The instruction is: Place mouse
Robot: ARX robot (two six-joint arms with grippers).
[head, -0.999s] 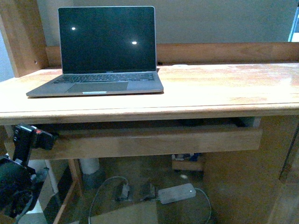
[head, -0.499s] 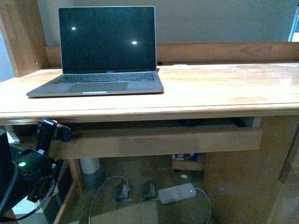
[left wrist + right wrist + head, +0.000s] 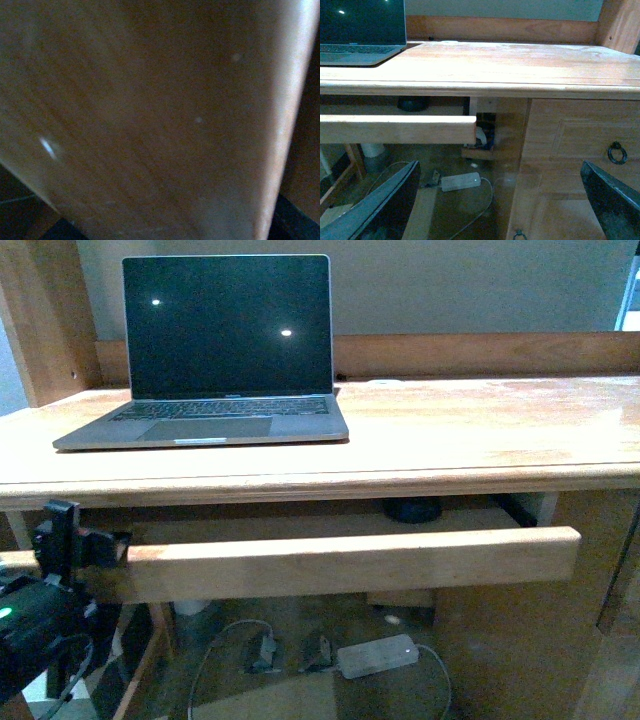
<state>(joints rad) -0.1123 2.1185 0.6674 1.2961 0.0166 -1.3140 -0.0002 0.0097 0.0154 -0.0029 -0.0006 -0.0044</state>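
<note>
One mouse (image 3: 412, 509) shows, a dark rounded lump lying inside the single open drawer (image 3: 350, 562), toward its right part and under the desk top (image 3: 480, 430). Only its lower part shows below the desk top's edge, and the right wrist view shows the mouse (image 3: 412, 103) equally cropped. One laptop (image 3: 215, 350) stands open on the left of the desk, its screen dark with two light spots. One white power brick (image 3: 377, 655) lies on the floor below with its cable. Two ring handles (image 3: 616, 152) hang on the cabinet front, the lower one cut by the frame edge. The left gripper (image 3: 82, 543) sits at the left end of the drawer front; whether it grips the wood I cannot tell, and its wrist camera gives only blurred wood grain. The right gripper (image 3: 499, 170) has its two fingers (image 3: 385, 205) spread wide, holding nothing.
</note>
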